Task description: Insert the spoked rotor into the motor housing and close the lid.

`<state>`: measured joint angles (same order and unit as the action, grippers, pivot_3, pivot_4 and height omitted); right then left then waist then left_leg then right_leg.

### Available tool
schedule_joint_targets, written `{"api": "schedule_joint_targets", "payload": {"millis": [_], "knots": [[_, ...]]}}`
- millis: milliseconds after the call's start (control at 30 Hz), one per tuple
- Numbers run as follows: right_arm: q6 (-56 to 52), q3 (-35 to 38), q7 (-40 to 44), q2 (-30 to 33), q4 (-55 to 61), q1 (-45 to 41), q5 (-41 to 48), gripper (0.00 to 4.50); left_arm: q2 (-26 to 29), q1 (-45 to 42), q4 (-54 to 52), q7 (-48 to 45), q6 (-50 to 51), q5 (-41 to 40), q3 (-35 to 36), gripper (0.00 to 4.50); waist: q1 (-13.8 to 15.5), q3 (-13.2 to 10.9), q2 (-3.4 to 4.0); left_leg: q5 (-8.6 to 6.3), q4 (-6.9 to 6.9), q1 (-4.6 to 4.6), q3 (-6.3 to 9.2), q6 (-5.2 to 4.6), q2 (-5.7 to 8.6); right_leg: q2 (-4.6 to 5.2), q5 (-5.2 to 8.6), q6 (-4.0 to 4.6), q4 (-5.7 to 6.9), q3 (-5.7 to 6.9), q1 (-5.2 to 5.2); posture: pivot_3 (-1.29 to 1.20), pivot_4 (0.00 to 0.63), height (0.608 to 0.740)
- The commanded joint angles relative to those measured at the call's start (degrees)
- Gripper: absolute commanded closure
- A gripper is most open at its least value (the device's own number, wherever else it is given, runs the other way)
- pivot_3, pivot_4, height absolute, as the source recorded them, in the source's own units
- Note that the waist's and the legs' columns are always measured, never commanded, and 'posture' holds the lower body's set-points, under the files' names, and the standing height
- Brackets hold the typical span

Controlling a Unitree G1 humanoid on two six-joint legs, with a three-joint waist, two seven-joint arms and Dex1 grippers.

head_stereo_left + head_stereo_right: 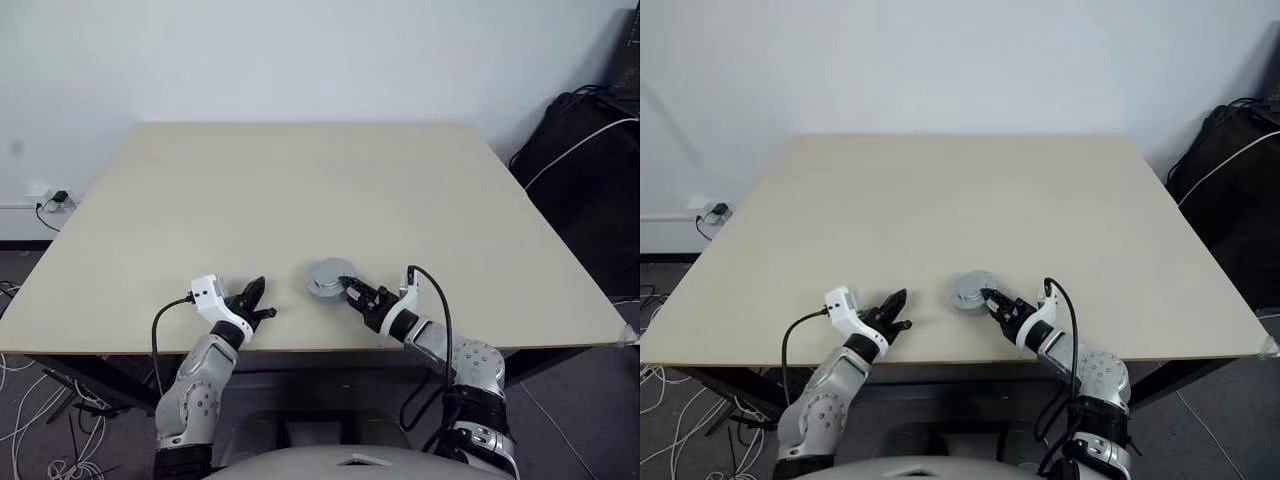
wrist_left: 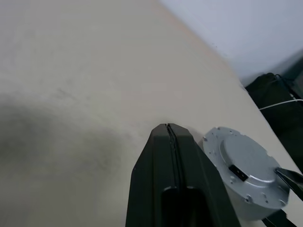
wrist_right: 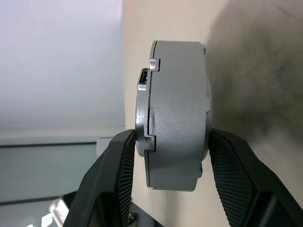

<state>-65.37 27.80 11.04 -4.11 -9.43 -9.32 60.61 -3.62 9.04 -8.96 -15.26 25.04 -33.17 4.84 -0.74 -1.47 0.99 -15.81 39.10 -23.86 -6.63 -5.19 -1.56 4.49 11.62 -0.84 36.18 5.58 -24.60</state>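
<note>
A closed grey round unit sits near the table's front edge: the lid (image 1: 330, 272), plain grey with a raised middle, lies flush on the motor housing (image 3: 179, 109). My right gripper (image 1: 349, 289) is shut on this unit, one finger (image 3: 118, 165) on the lid face and the other under the bottom face. The lid (image 2: 246, 163) also appears in the left wrist view beside my left gripper (image 2: 168, 128). My left gripper (image 1: 256, 301) is shut and empty, a hand's width left of the unit. The spoked rotor is hidden.
The beige table (image 1: 300, 190) stretches far ahead, and its front edge runs just under both grippers. A black bag (image 1: 585, 150) with a white cable stands off the right side. A wall socket with a plug (image 1: 55, 198) is at the left.
</note>
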Motion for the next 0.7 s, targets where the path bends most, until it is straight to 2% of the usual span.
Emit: {"api": "schedule_joint_targets", "payload": {"millis": [33, 400, 500, 700], "knots": [[0.6, 0.5, 0.2, -5.3, 3.2, -3.1, 8.3, 2.4, -3.0, 0.9, -3.3, -3.0, 0.7, -6.0, -0.7, 4.5, 0.0, 0.0, 0.01, 0.0, 0.0, 0.0, 0.0, 0.0, 0.0, 0.0, 0.0, 0.0, 0.0, 0.0, 0.0, 0.0, 0.0, 0.74], [2.7, -5.6, -5.5, -5.5, 7.1, -5.1, 18.5, 2.4, -6.8, 6.6, -4.5, -4.7, 7.0, -32.1, -0.6, 4.5, -0.6, -0.1, 0.1, -0.02, -0.02, 0.0, 0.0, -0.02, -0.02, -0.01, 0.0, -0.01, -0.06, -0.02, 0.01, 0.0, 0.0, 0.74], [3.1, -7.3, -6.7, -4.8, 7.2, -5.3, 20.0, 2.4, -6.5, 7.2, -4.4, -4.8, 6.9, -35.2, -1.6, 3.91, -0.5, -0.1, 0.1, -0.02, 0.0, 0.01, 0.01, -0.03, -0.01, -0.02, -0.01, -0.03, -0.08, -0.01, 0.04, 0.0, 0.0, 0.74], [3.1, -9.1, -8.2, -2.3, 6.7, -5.1, 22.0, 2.4, -7.0, 8.2, -4.3, -6.0, 6.0, -41.0, -2.8, 1.93, -0.5, -0.2, 0.09, -0.03, 0.01, 0.01, -0.01, -0.04, -0.01, -0.04, -0.04, -0.09, -0.13, -0.03, 0.06, 0.0, 0.0, 0.74]]}}
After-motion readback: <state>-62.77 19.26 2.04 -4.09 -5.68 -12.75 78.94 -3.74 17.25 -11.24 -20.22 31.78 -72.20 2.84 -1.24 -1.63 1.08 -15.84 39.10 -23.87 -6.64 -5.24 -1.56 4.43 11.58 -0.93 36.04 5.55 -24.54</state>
